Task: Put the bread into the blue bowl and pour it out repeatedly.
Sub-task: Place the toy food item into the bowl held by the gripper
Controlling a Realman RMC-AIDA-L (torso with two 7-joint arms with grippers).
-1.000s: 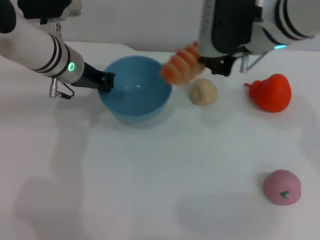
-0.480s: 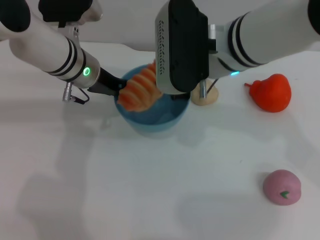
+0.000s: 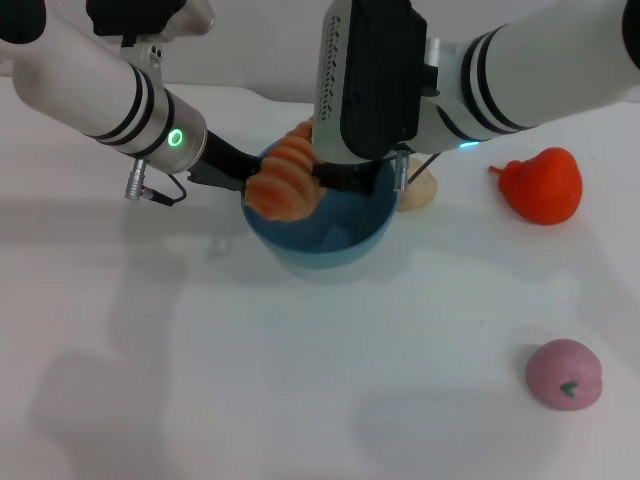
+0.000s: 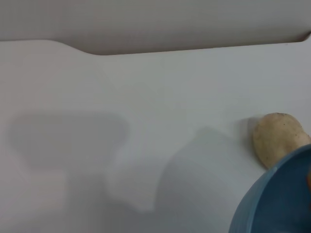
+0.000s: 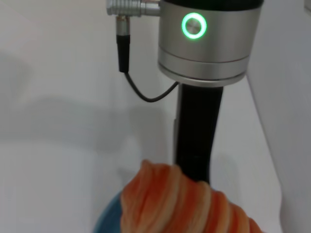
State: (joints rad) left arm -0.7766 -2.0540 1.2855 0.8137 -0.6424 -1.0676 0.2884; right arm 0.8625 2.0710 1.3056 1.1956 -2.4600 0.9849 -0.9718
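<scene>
Your right gripper point(image 3: 325, 178) is opening at the bread's end, letting it go tilted in the left part of the blue bowl point(image 3: 350, 245), partly above the rim. Bread is lying in the bowl; it's leaning on the left rim. Right wrist cam is showing the bread's striped top point(image 5: 184, 204) w/ the left arm's wrist ring glowing green behind it. Your left gripper point(image 3: 240, 172) is sitting at the bowl's left rim, looks clamped on it, though the bread is hiding the fingertips. Bowl is sitting on the white table point(image 3: 300, 380). Beige lump point(image 3: 420, 190) is lying just beside the bowl on the right side. Red pear-shaped toy point(image 3: 543, 185) and pink round toy point(image 3: 565, 374) are lying well apart on the right.
</scene>
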